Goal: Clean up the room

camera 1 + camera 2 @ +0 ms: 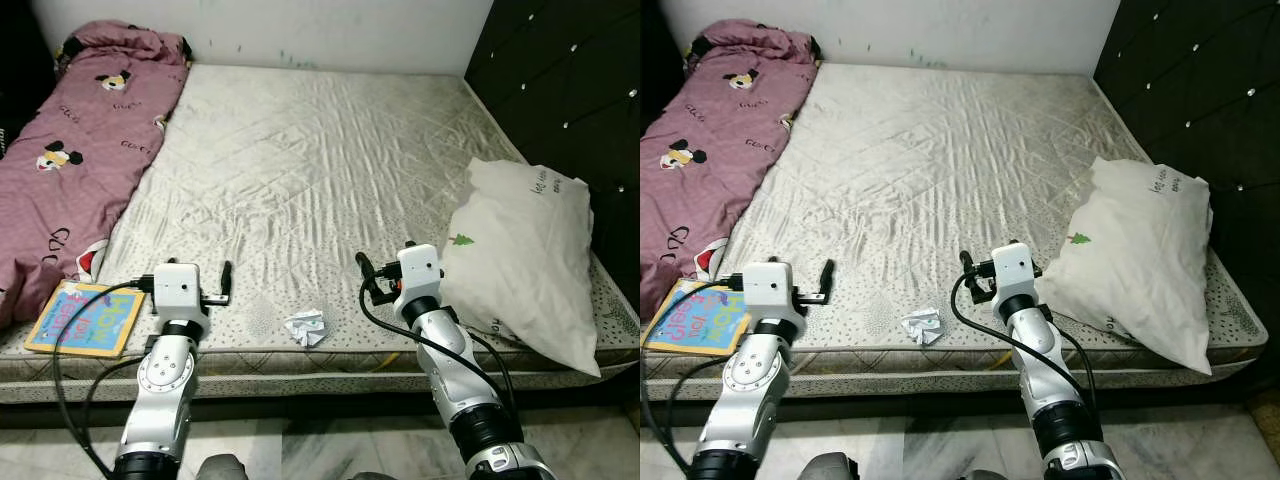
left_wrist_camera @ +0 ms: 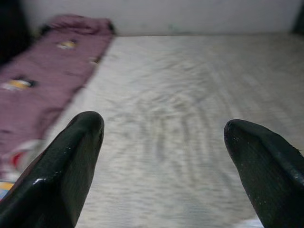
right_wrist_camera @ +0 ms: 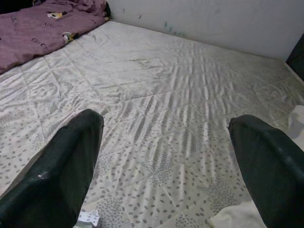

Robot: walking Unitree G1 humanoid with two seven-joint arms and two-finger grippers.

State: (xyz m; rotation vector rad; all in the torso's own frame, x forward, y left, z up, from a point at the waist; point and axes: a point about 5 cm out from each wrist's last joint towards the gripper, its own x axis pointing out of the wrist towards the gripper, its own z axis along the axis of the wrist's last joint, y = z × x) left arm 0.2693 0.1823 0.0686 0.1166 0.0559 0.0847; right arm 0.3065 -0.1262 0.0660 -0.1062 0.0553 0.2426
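Near the bed's (image 1: 330, 150) front edge lies a paper wad (image 1: 306, 327), between both hands. Left hand (image 2: 164, 142) and right hand (image 3: 166, 142) are spread, hovering over bare mattress

Crumpled paper (image 1: 306, 327) on mattress (image 1: 320, 170), between book (image 1: 87, 317) and pillow (image 1: 525, 255).

- Bed (image 1: 320, 160): pale quilted mattress, surface creased.
- Dark tufted headboard (image 1: 570, 90) along the right side.
- White wall (image 1: 300, 25) beyond the far edge.
- Tiled floor (image 1: 330, 445) in front.
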